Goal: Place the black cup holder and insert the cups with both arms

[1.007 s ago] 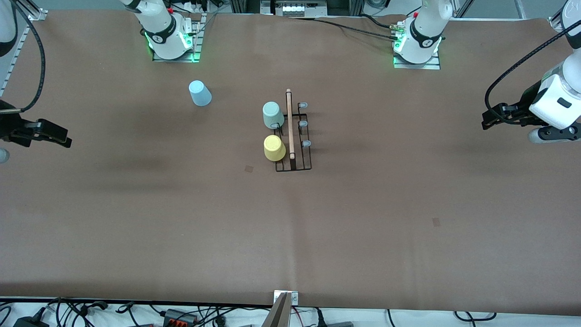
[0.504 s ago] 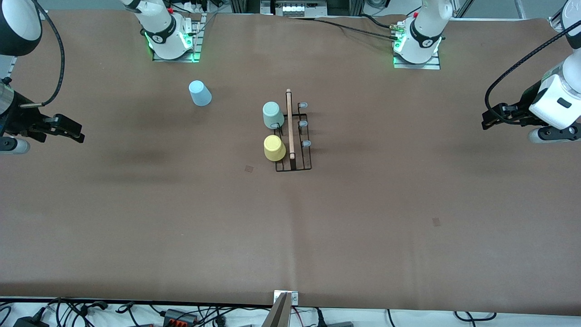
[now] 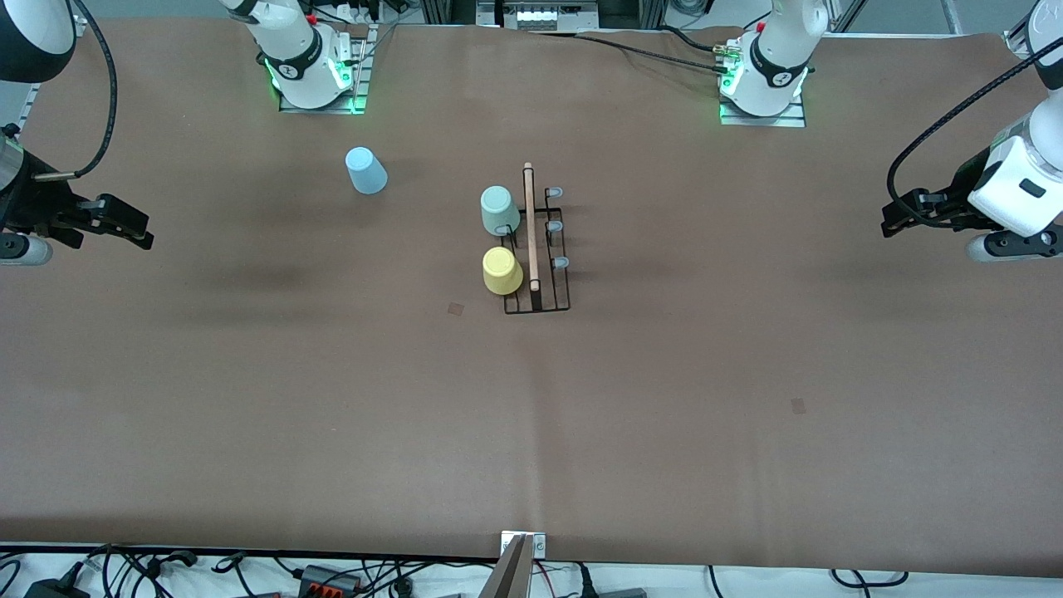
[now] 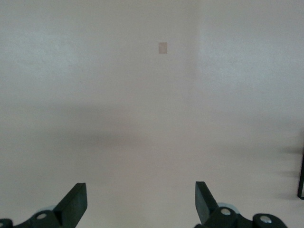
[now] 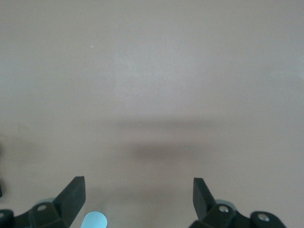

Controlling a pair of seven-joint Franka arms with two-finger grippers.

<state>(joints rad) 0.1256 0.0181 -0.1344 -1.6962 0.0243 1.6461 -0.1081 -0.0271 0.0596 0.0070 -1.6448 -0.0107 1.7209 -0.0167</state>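
Note:
The black cup holder (image 3: 548, 274) stands mid-table with its wooden rod handle (image 3: 531, 224) on top. A pale green cup (image 3: 499, 209) and a yellow cup (image 3: 502, 271) sit upside down on pegs on its side toward the right arm's end. A light blue cup (image 3: 365, 170) stands upside down on the table near the right arm's base; its top also shows in the right wrist view (image 5: 94, 221). My right gripper (image 3: 124, 231) is open and empty over the right arm's end of the table. My left gripper (image 3: 895, 218) is open and empty over the left arm's end; its wrist view shows bare table.
Three grey-blue pegs (image 3: 555, 226) on the holder's side toward the left arm's end are bare. The arm bases (image 3: 311, 71) stand along the top edge. Cables lie past the table's front edge (image 3: 332, 573).
My right gripper has moved in from the table's end toward the middle and slightly up the view. The left arm has not moved. The cups and holder are unchanged.

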